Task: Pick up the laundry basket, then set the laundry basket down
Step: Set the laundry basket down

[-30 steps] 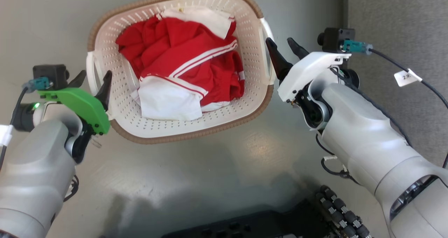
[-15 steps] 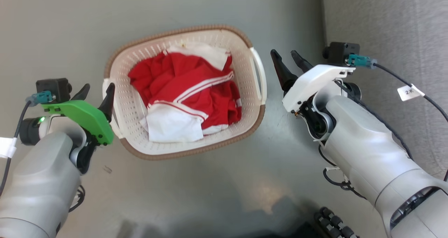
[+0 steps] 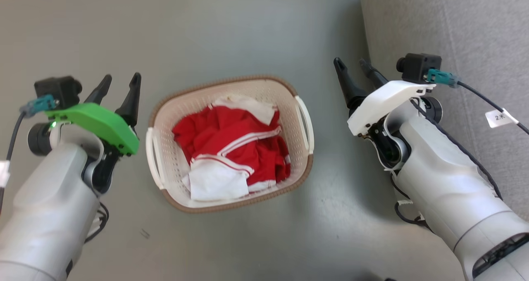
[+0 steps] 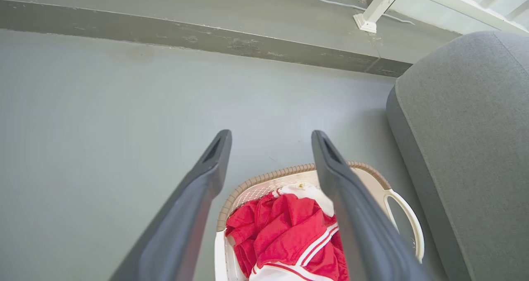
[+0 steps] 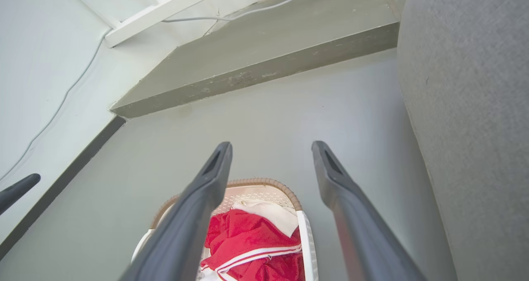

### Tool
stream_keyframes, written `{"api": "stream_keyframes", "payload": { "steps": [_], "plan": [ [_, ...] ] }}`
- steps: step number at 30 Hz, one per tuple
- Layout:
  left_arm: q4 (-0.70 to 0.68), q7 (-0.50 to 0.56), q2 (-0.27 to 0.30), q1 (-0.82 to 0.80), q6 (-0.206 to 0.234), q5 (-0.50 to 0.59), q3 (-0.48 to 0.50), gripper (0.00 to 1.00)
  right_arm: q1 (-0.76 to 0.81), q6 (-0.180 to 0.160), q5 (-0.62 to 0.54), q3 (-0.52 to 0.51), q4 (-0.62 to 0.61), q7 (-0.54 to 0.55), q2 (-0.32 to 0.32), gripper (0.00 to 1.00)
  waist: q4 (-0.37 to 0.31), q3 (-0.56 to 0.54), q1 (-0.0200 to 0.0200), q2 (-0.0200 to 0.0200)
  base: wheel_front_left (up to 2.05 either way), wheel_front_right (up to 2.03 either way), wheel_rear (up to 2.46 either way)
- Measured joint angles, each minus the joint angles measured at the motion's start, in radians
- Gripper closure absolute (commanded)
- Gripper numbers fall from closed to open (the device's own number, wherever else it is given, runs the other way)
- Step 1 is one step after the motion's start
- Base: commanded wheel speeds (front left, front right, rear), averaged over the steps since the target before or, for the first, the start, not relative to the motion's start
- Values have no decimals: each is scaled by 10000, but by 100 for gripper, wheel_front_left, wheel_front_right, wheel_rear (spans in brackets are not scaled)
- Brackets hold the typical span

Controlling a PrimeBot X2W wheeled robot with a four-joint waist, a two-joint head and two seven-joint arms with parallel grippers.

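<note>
Cream-white perforated plastic laundry basket (image 3: 166, 165), likely light and stiff: take by white side handles (image 3: 308, 124); fingers of left gripper (image 3: 122, 82) and right gripper (image 3: 351, 66) apart.

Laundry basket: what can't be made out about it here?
Head view: laundry basket bottom, hidden under the clothes.
Left wrist view: near half, cut by the bottom edge, crossed by a finger.
Right wrist view: same cut; left side behind a finger.

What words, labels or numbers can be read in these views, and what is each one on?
"2", followed by a mark too blurred to read: on the white tag hanging beside the right wrist camera.
No readable text on the laundry basket or the clothes in it.
</note>
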Motion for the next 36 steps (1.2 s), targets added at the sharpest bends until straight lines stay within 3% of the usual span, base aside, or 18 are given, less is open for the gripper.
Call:
{"api": "stream_keyframes", "payload": {
  "steps": [12, 18, 27, 36],
  "plan": [
    [-1363, -2, 174, 1557, 6, 943, 1471, 0, 1226, 12, -1471, -1233, -1584, -2, -464, 0, 169, -1728, 0, 0, 0, 0, 0],
    [-2146, -29, 130, 2192, 36, 1733, 2334, 0, 2042, -299, -2240, -1990, -2548, -12, -671, 0, 299, -2589, 0, 0, 0, 0, 0],
    [-3776, -31, -180, 3953, 456, 2663, 3829, 0, 3682, -662, -3287, -2468, -3845, -12, -619, 0, 527, -4003, 0, 0, 0, 0, 0],
    [-4920, -31, -453, 5208, 541, 3659, 4314, 0, 4591, -915, -3793, -3104, -4821, -12, -679, 0, 603, -4733, -1, 0, 0, 0, 0]
  ]
}}
